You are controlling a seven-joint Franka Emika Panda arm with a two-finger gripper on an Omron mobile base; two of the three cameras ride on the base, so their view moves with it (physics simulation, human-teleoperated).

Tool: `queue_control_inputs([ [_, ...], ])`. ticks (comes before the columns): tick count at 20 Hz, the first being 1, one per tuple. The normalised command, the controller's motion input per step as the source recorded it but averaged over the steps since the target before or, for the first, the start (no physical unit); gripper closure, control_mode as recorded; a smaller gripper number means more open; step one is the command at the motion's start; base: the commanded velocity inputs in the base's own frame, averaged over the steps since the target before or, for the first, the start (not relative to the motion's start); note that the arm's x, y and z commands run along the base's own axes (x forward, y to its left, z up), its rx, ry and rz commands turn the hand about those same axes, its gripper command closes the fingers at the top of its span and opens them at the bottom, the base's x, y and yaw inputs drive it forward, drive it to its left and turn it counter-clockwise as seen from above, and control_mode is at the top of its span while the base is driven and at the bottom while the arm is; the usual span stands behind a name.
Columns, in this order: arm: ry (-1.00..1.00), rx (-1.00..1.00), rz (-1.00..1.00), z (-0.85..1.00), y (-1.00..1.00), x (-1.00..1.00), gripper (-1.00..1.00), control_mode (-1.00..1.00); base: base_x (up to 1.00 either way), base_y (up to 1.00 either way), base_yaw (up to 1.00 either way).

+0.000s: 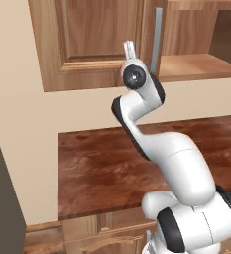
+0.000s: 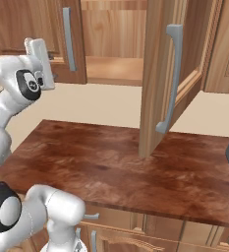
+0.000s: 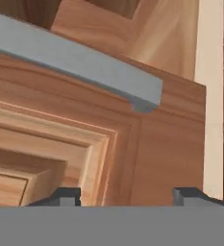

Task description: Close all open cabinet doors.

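Though perhaps not touching, fingertips (image 3: 65, 196) parted before cabinet door (image 3: 147, 144).

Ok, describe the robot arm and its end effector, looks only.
The arm is glossy white, built of rounded tubular links with black bands at the joints and a black round cap at one joint. No cables show, but small markings do. The end effector ends in two small dark grey, blocky finger tips; its white hand shows in the base views.
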Motion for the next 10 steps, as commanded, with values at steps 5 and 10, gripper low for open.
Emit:
queue_control_inputs([
  [5,0.04,0.13,0.37,-0.39,-0.53,0.8,-1.0,-1.0,0.0,0.0,0.0],
  [10,0.01,0.09,0.23,-0.17,-0.34,0.5,-1.0,-1.0,0.0,0.0,0.0],
])
